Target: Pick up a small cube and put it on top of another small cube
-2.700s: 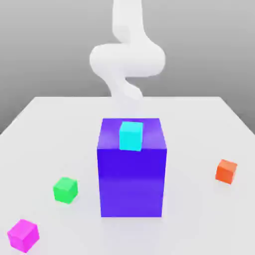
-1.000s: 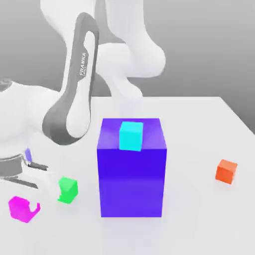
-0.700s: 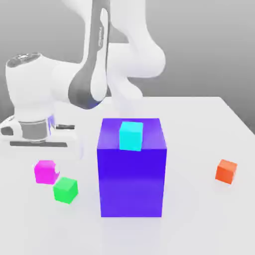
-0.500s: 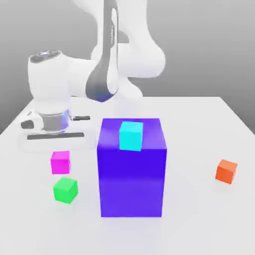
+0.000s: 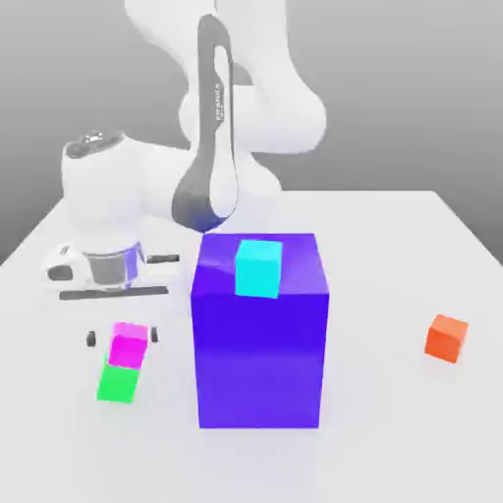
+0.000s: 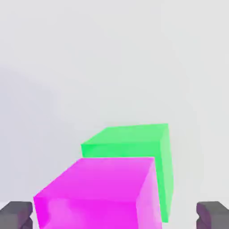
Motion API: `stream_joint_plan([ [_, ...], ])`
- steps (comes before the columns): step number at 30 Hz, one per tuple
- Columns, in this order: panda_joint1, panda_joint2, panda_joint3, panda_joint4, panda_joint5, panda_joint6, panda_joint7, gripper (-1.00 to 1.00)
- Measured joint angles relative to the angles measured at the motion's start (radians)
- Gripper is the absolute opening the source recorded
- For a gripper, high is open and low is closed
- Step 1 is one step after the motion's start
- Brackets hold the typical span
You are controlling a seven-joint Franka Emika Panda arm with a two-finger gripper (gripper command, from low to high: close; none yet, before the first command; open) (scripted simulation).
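With my two dark fingertips spread wide and a clear gap on each side of the small bright magenta cube, my gripper held nothing; the pads stood apart from the cube's faces in the hand view. The magenta cube sat on top of the small bright green cube, though it looked shifted a little toward the back of the green one rather than squarely centred, and slightly tilted, so I judged the stack was made but not neat.

I took this to be the release step, right at the end of the task. The next move, as I judged it, called for a straight lift upward, keeping both fingertips clear of the magenta cube so nothing nudged it off its perch.

Just beside the stack, on the exterior view's right, stood the tall blue-violet block with a small cyan cube on its top face. A small orange cube lay well apart, far to the exterior view's right, on the pale white tabletop.
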Motion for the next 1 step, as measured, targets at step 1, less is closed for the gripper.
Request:
stream_joint_plan([
  [1,-0.01,-0.036,0.006,-0.002,-0.02,-0.034,0.014,1.0],
])
